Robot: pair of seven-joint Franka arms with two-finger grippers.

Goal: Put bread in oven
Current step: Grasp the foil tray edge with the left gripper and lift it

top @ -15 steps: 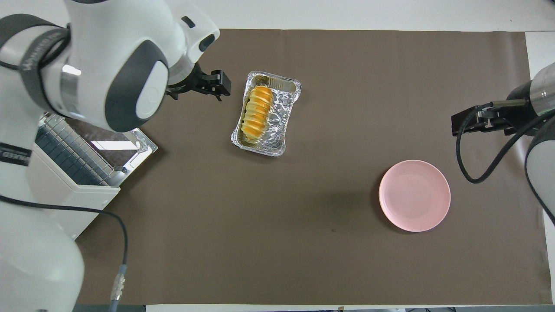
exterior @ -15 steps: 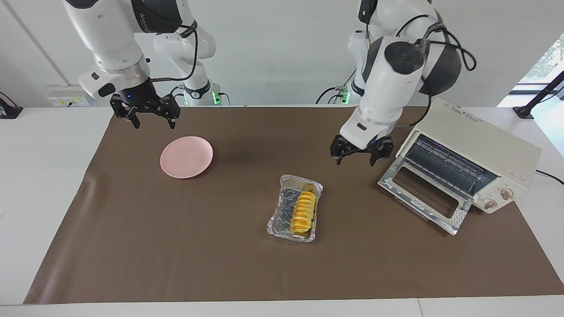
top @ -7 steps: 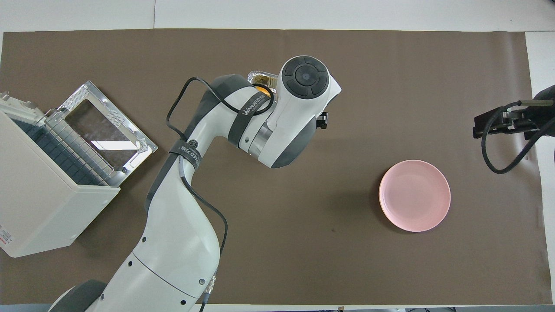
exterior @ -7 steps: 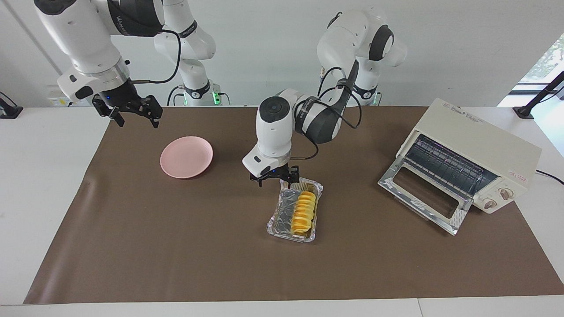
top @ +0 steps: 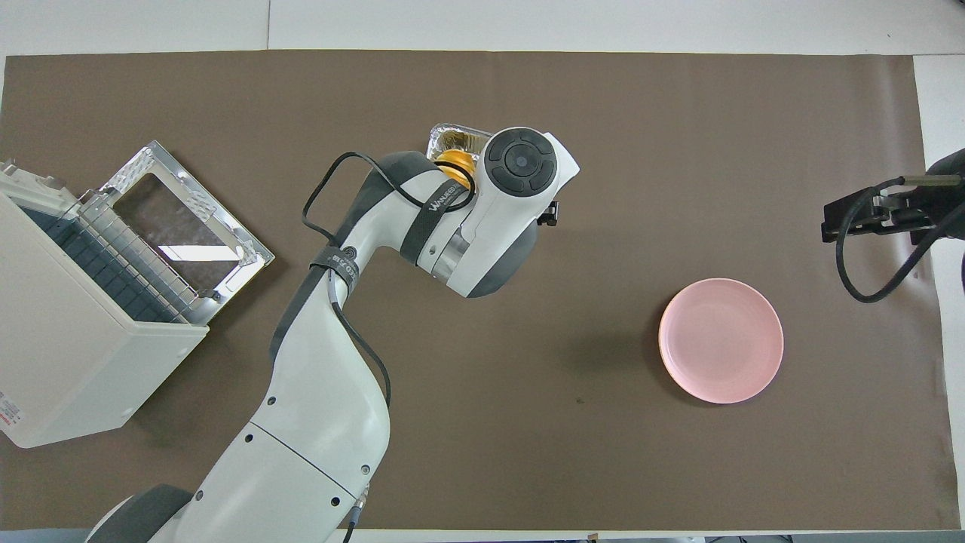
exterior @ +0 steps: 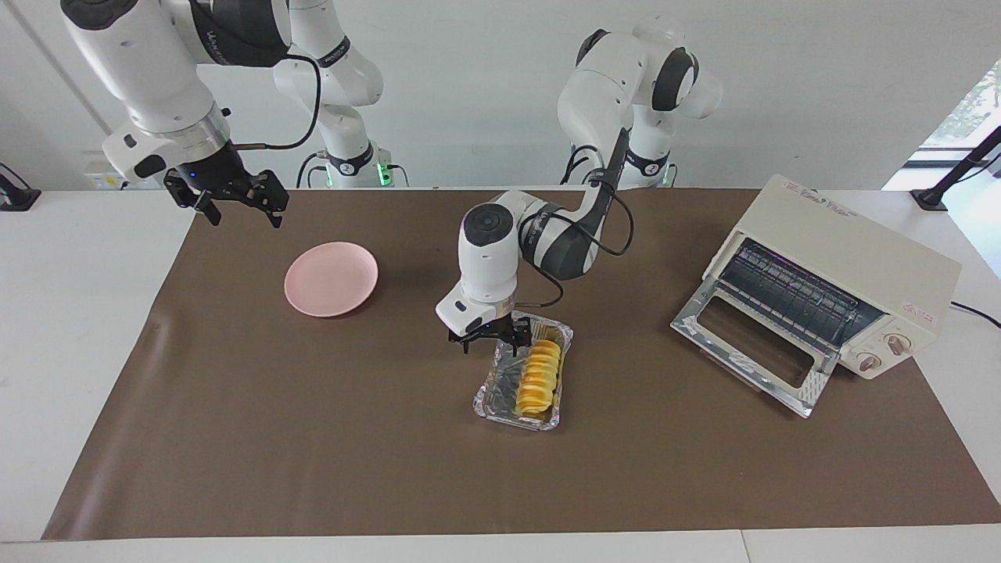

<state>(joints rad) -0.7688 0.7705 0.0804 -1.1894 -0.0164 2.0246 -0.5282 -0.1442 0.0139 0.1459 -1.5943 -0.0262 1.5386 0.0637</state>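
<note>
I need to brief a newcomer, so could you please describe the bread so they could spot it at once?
On the brown mat, find the crinkled silver foil tray midway between the pink plate and the open oven. The bread lies inside it, beside the open left gripper: the only ridged, golden-yellow thing there.

A pink plate (exterior: 331,278) and a crinkled foil tray (exterior: 495,383) sit well apart on the brown mat (exterior: 313,438).
</note>
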